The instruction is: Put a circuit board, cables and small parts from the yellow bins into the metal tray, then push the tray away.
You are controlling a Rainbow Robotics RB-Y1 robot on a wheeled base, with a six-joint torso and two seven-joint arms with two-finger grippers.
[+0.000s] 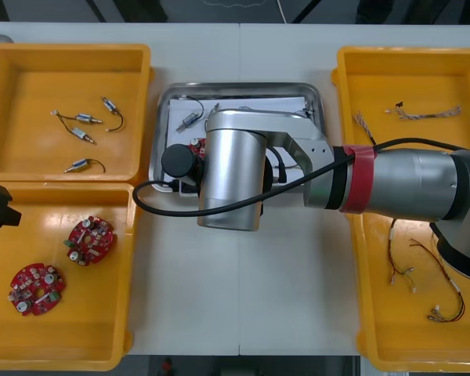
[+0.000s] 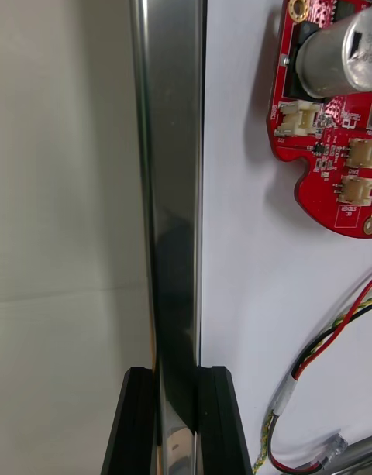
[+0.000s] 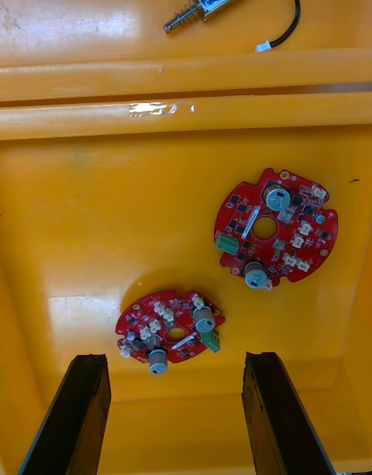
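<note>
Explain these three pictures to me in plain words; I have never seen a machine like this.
This is a two-armed robot working at a light table. The wide picture looks down from above the arms. Each tall picture comes from a camera on one wrist, with that arm's two black fingers at the bottom edge.

Yellow bins stand at both sides. Those on the robot's left hold small metal parts and two red circuit boards; those on its right hold cables. Between them sits the metal tray, white inside. It already holds a circuit board, a red and yellow cable and a small metal part.

The right gripper is shut on the tray's rim. The left gripper, open, hovers over the bin with the boards.
</note>
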